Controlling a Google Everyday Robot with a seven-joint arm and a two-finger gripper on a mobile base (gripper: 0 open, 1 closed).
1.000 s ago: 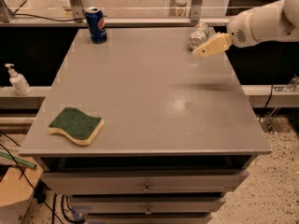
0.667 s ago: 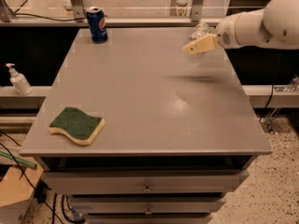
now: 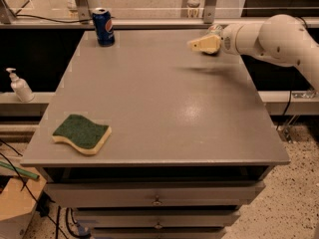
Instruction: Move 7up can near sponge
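The 7up can (image 3: 214,30) shows only as a small silvery patch at the table's far right, mostly hidden behind my gripper (image 3: 202,45). The gripper, beige at the end of the white arm, hovers above the table's far right part and casts a shadow below it. I cannot tell whether it holds the can. The sponge (image 3: 82,133), dark green on top over pale yellow foam, lies flat near the table's front left corner, far from the gripper.
A dark blue Pepsi can (image 3: 103,27) stands at the far left of the grey table (image 3: 164,113). A white pump bottle (image 3: 20,86) stands on a ledge to the left. Metal posts and a rail run behind the table. Drawers sit below the front edge.
The gripper has moved left along the far side of the table and now covers more of the silvery can.
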